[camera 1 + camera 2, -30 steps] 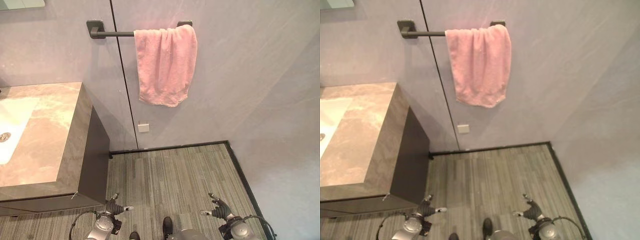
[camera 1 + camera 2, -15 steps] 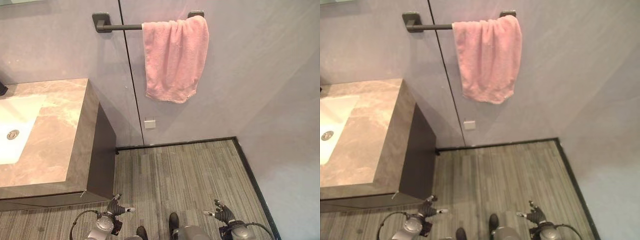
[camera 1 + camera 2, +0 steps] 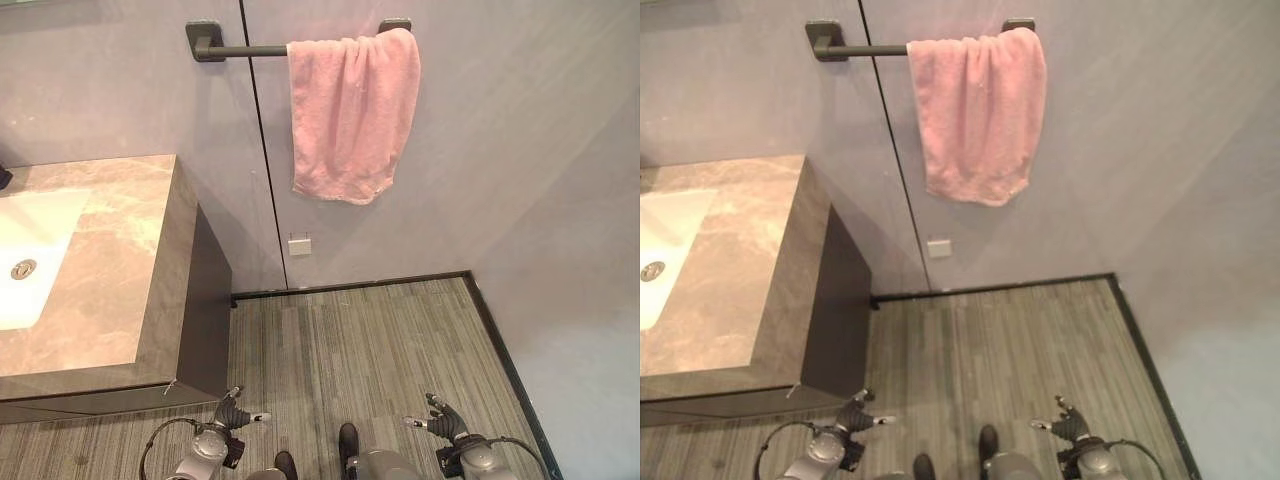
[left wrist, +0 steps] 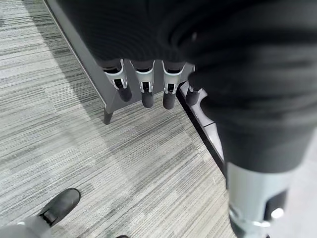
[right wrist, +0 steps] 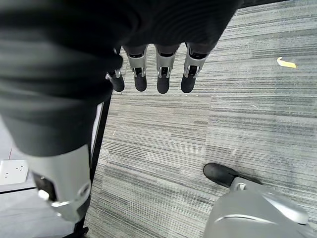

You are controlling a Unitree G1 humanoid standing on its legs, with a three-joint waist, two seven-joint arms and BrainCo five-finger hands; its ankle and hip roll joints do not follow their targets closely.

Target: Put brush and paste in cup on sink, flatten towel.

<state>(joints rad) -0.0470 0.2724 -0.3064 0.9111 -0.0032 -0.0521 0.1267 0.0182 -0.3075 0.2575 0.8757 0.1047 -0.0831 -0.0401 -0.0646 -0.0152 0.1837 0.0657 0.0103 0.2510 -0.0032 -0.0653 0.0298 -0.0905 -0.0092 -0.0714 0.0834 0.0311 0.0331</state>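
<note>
A pink towel (image 3: pixel 352 115) hangs bunched at the right end of a dark wall bar (image 3: pixel 245 50). The stone sink counter (image 3: pixel 110 270) with its white basin (image 3: pixel 25 255) stands at the left. My left hand (image 3: pixel 232 412) hangs low over the floor beside the counter's front corner, its fingers (image 4: pixel 143 91) straight and holding nothing. Low at the right, my right hand (image 3: pixel 440 422) is also open and empty, with its fingers (image 5: pixel 161 77) pointing at the floor.
Grey striped floor (image 3: pixel 360 340) lies between the cabinet and the wall. A dark skirting line (image 3: pixel 350 288) runs along the wall's foot. A small white socket plate (image 3: pixel 299 245) sits on the wall below the towel. A yellow scrap (image 5: pixel 286 62) lies on the floor.
The camera view has shifted left and slightly down over the second, so the towel and counter sit further right in the picture. Both hands stay low and open.
</note>
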